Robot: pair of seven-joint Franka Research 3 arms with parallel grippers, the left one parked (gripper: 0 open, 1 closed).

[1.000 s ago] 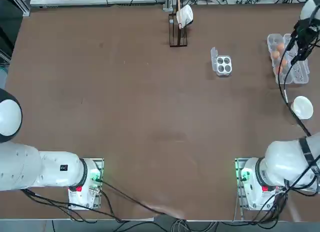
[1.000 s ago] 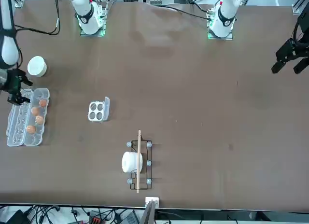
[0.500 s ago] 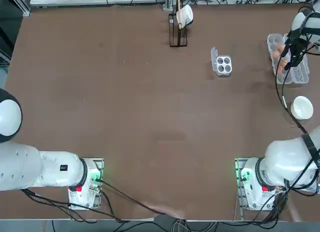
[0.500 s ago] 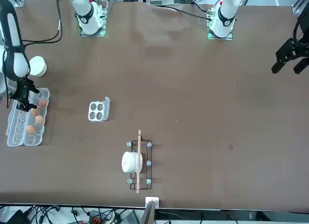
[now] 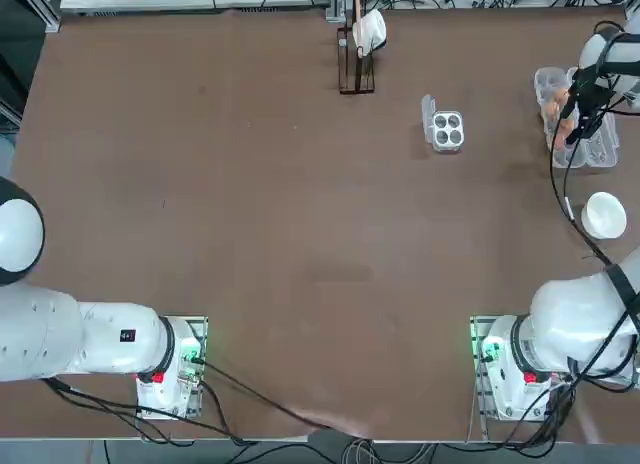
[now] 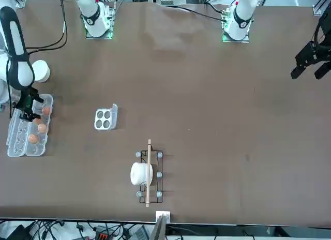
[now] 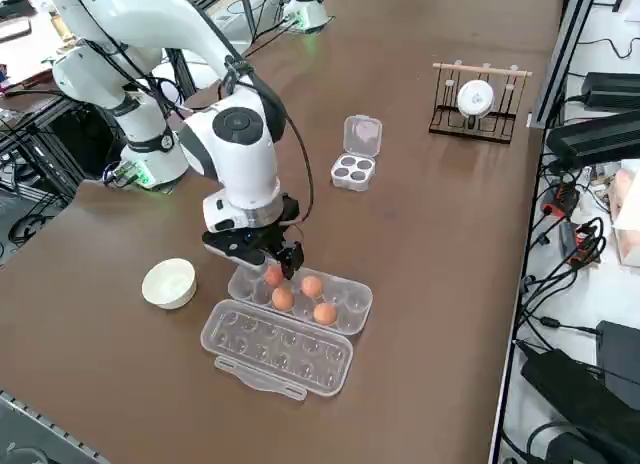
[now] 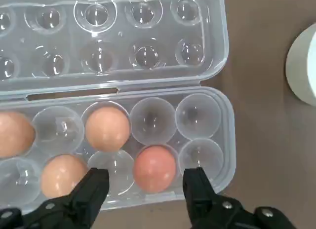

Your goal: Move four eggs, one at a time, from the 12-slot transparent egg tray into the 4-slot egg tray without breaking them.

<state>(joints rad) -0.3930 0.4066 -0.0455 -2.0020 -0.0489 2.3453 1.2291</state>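
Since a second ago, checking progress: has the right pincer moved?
Yes. The right pincer has come down lower over the long clear twelve-cup egg tray.

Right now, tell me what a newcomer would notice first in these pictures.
The right gripper, fingers open, hangs just above the long clear egg tray near the table's right edge, lined up over one of four orange-brown eggs. Toward the table's middle sits the small four-cup tray, empty.

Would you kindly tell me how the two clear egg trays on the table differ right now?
The 12-slot tray is long, with two rows of six cups; the 4-slot tray is small and square. The 12-slot tray holds four eggs; the 4-slot tray's cups are empty. Both are clear plastic with lids open.
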